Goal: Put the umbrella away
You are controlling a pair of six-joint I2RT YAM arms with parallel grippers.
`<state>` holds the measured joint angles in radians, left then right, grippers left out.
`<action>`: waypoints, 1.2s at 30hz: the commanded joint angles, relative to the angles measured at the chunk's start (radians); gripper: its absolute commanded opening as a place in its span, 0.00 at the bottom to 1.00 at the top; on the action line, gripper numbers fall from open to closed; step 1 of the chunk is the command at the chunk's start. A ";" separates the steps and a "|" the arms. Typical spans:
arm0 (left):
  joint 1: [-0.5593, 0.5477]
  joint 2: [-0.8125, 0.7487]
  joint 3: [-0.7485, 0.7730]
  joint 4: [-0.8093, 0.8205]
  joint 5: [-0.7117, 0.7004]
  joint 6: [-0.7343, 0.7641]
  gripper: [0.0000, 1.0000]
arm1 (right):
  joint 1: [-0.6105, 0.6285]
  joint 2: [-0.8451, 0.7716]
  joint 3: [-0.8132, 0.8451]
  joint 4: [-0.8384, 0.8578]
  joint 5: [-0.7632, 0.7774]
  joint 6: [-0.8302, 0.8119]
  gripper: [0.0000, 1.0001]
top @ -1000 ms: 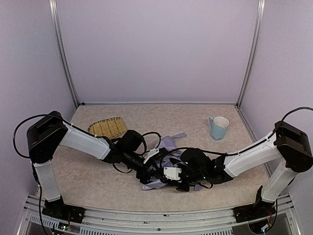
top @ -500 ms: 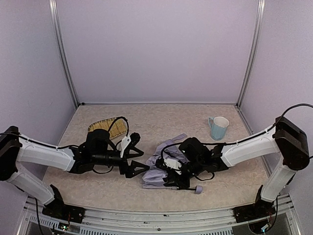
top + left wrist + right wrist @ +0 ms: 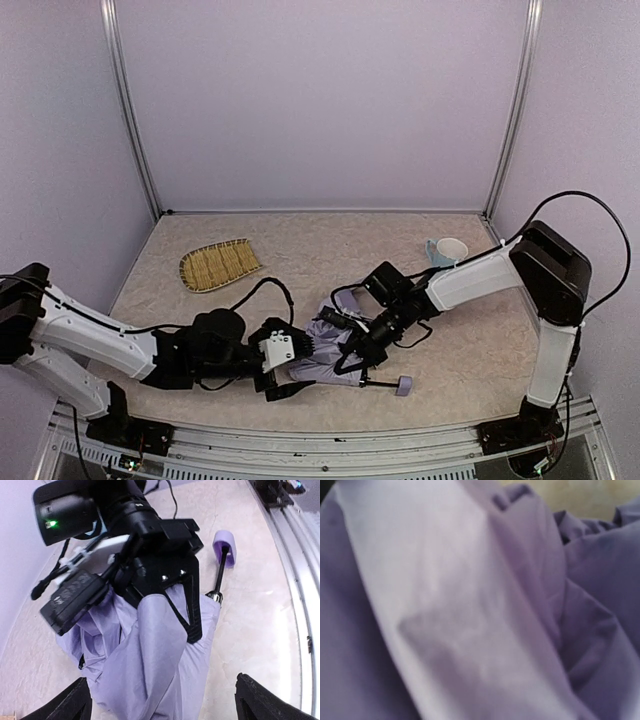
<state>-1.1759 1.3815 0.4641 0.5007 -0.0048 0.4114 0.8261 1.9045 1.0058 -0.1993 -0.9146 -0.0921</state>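
Note:
The umbrella (image 3: pixel 322 350) lies folded and crumpled on the table's near middle, pale lavender, with its thin black shaft and lavender handle knob (image 3: pixel 403 385) pointing right. My left gripper (image 3: pixel 283 372) is at its left end, open wide. In the left wrist view (image 3: pixel 172 702) the umbrella's fabric (image 3: pixel 150 670) lies between its fingertips (image 3: pixel 75 700). My right gripper (image 3: pixel 350 355) rests on the fabric from the right; its fingers are shut, nearly together. Fabric (image 3: pixel 470 605) fills the right wrist view.
A woven straw tray (image 3: pixel 218 265) lies at the back left. A pale blue cup (image 3: pixel 445 250) stands at the back right, partly behind my right forearm. The table's metal front rail (image 3: pixel 300 450) runs close below the umbrella. Cables loop beside both wrists.
My left arm has raised its gripper a little, still at the umbrella's left end. My right forearm has swung back toward the cup; its gripper stays on the fabric.

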 commanded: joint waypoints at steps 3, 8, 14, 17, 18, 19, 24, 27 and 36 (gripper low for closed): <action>0.033 0.223 0.157 -0.074 0.006 0.156 0.97 | -0.062 0.170 0.042 -0.177 -0.069 -0.029 0.08; 0.110 0.354 0.265 -0.213 0.133 0.086 0.91 | -0.079 0.235 0.106 -0.221 -0.059 -0.057 0.08; 0.140 0.387 0.257 -0.259 0.296 -0.011 0.75 | -0.109 0.210 0.108 -0.148 -0.042 0.018 0.19; 0.145 0.425 0.269 -0.292 0.322 -0.044 0.64 | -0.116 0.167 0.086 -0.094 -0.024 0.084 0.27; 0.151 0.446 0.282 -0.311 0.330 -0.058 0.61 | -0.116 0.147 0.074 -0.071 -0.018 0.104 0.30; 0.159 0.468 0.296 -0.336 0.342 -0.075 0.58 | -0.116 0.121 0.061 -0.048 -0.008 0.124 0.34; 0.201 0.555 0.344 -0.429 0.402 -0.141 0.40 | -0.122 -0.020 -0.016 0.060 0.066 0.226 0.43; 0.212 0.579 0.339 -0.441 0.435 -0.160 0.34 | -0.127 -0.101 -0.059 0.097 0.124 0.268 0.47; 0.252 0.606 0.343 -0.468 0.579 -0.214 0.29 | -0.120 -0.423 -0.170 0.096 0.436 0.200 0.55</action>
<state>-0.9417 1.8984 0.8490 0.2859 0.4980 0.2665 0.7002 1.6135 0.8825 -0.1337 -0.6865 0.1497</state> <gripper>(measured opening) 0.344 0.541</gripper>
